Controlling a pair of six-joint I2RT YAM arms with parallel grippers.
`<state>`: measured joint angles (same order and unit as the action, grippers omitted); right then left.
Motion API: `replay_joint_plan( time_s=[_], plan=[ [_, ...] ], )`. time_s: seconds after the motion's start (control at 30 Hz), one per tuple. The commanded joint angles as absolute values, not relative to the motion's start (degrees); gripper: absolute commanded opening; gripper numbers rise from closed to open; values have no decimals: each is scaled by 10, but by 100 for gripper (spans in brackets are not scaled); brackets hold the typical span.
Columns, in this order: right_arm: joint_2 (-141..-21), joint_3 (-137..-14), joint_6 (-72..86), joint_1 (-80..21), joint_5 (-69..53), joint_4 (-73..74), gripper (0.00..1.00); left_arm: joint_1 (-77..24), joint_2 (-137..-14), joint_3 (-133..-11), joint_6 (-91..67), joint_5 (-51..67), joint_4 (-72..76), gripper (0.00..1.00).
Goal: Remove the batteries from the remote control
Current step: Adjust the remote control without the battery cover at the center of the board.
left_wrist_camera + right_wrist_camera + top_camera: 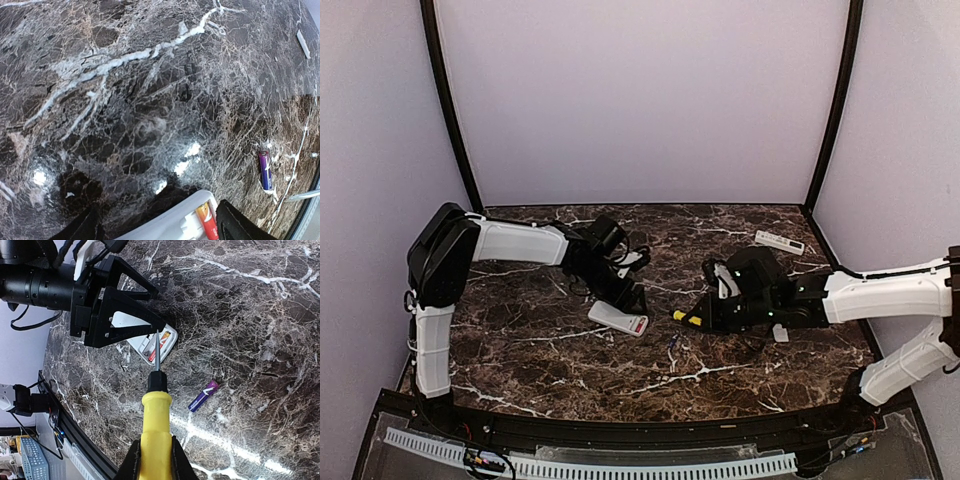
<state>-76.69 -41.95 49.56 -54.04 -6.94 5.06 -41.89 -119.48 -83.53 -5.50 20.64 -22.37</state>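
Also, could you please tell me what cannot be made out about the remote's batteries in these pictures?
Left wrist view: the bottom edge cuts off the white plastic remote control; only one red cylindrical battery shows in its bay.
Right wrist view: the black left gripper and the shaft of the yellow-handled screwdriver hide part of that bay.
Top view: the loose purple cylindrical battery is too small to detail.

- The remote control [172, 224] is running off the left wrist view's bottom edge.
- The left pincer [159, 309] is covering most of it in the right wrist view.
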Motion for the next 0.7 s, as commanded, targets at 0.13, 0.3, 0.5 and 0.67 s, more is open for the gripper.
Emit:
replay_joint_plan(
  time_s=[0.13,0.3,0.5,0.67],
  plan=[
    [-759,-418,488,-539,-67,44,0,-416,-1194,-833,-60,225,-274,77],
    [-753,-419,487,-539,-59,53,0,-416,-1176,-810,-79,250,-285,76],
    [-759,-428,482,-539,-58,63,0,-417,-1143,-775,-91,289,-289,76],
    [-766,-434,481,-539,-61,62,0,-424,-1126,-746,-84,293,-295,76]
  ],
)
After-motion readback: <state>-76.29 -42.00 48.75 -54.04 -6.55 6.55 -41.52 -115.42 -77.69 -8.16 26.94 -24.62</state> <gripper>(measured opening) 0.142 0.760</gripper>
